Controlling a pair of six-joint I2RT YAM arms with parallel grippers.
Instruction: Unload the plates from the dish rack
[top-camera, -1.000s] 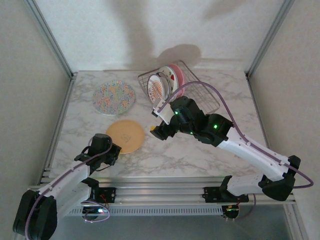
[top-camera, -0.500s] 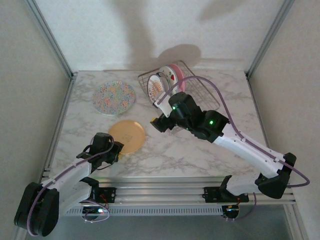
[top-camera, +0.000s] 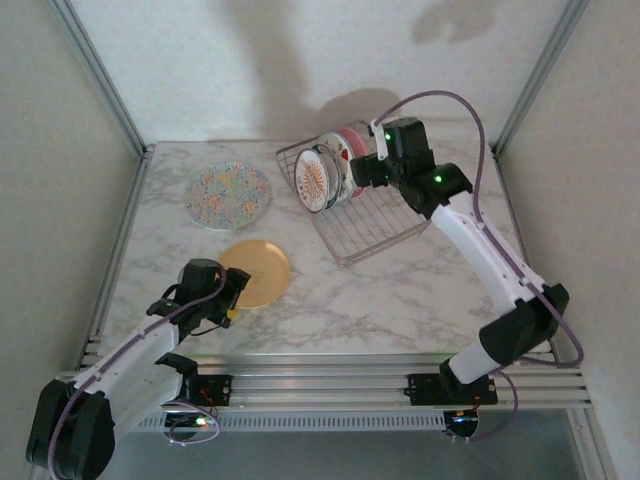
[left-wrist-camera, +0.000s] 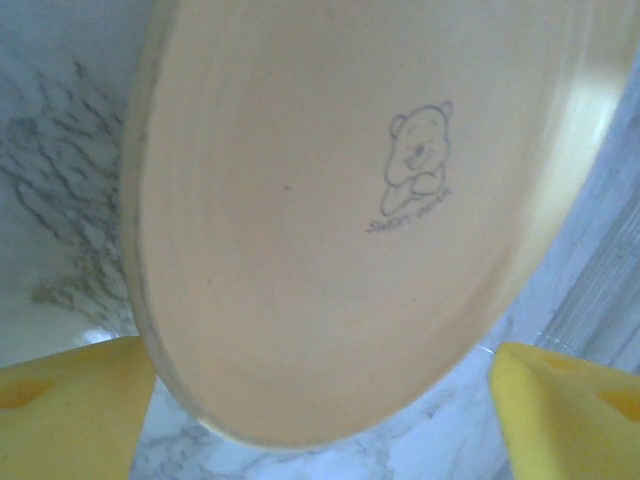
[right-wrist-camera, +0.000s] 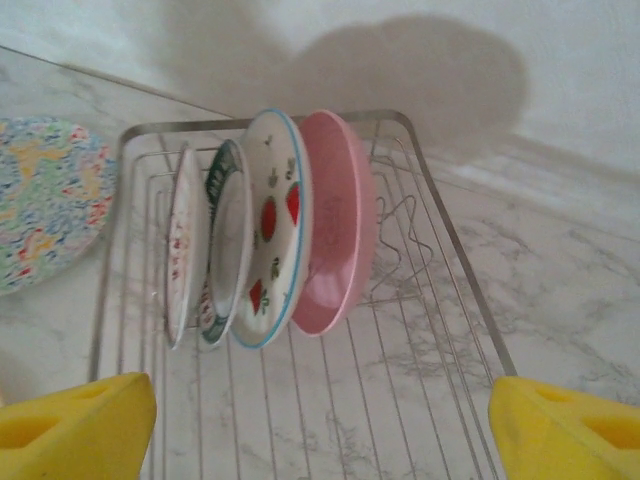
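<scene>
Four round plates (right-wrist-camera: 275, 230) stand upright in the silver wire dish rack (top-camera: 380, 225)
Right fingers (right-wrist-camera: 75, 425) hang wide open above them; I judge it best to come down over the rim of the outer pink round plate (right-wrist-camera: 335, 230), close firmly, then lift straight up off the tines (right-wrist-camera: 400, 235). Left fingers (left-wrist-camera: 565, 410) are wide, at the yellow-orange round plate (left-wrist-camera: 320, 230) on the marble bench (top-camera: 400, 290)

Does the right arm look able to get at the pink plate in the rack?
Probably yes: the right end effector hangs open over the dish rack, and the pink plate stands at the row's end with bare rack beside it.
</scene>
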